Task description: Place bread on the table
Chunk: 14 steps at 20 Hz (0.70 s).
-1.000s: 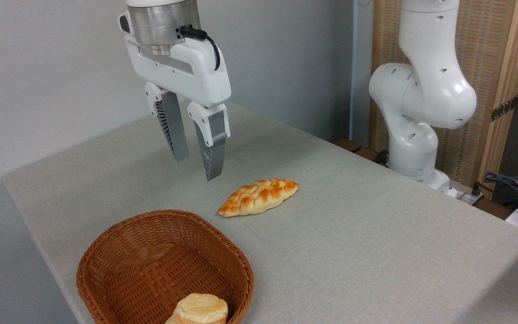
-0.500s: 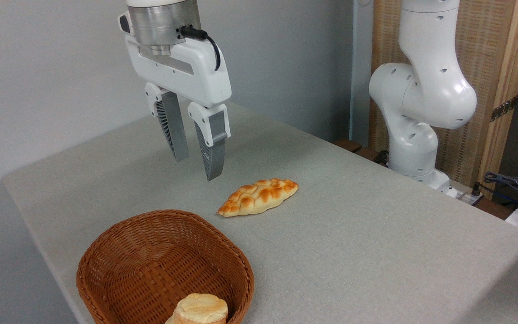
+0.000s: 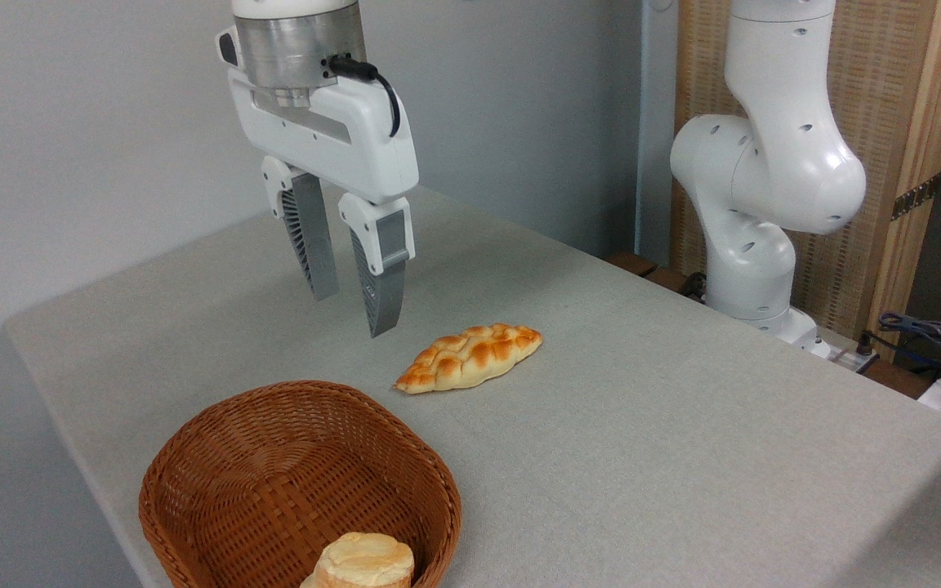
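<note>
The fingers (image 3: 381, 282) hang spread apart with nothing between them, above the desk (image 3: 642, 441). Nearest me, the bread (image 3: 363, 562), a pale round bun, sits inside the brown wicker basket (image 3: 217, 482) at the front edge. Just beyond the basket a braided golden loaf (image 3: 470, 358) lies on the grey cloth. Farther back, the gripper (image 3: 348, 306) hovers left of that loaf, and the white arm base (image 3: 756, 245) stands at the far right.

The bread (image 3: 363, 563) is a pale yellow round bun, kinda layered, sitting at the near wall inside the basket (image 3: 217, 457), partly cut off. Table (image 3: 683, 457) is light grey, cloth-textured.
</note>
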Each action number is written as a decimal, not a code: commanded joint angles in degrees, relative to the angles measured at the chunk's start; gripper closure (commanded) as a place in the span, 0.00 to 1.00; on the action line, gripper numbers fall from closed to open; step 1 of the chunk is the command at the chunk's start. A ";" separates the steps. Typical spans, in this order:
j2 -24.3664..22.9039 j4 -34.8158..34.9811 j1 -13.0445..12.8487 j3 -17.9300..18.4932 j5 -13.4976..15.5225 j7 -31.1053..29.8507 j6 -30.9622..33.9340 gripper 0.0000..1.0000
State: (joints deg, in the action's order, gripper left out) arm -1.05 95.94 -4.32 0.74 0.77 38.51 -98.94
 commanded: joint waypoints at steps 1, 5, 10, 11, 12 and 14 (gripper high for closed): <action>-1.23 2.76 -0.42 1.63 -0.07 1.39 -4.42 0.00; 0.43 4.08 -0.42 1.81 -0.59 1.48 -10.91 0.00; 2.63 8.55 -0.34 3.47 -2.51 1.74 -21.35 0.00; 2.98 10.04 -0.42 4.09 -4.70 2.09 -24.69 0.00; 3.42 11.10 -0.34 4.79 -6.29 2.27 -27.34 0.00; 5.26 11.99 -0.34 6.28 -6.83 2.35 -31.03 0.00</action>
State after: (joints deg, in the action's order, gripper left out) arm 2.79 105.03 -4.26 4.26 -3.95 39.45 -123.21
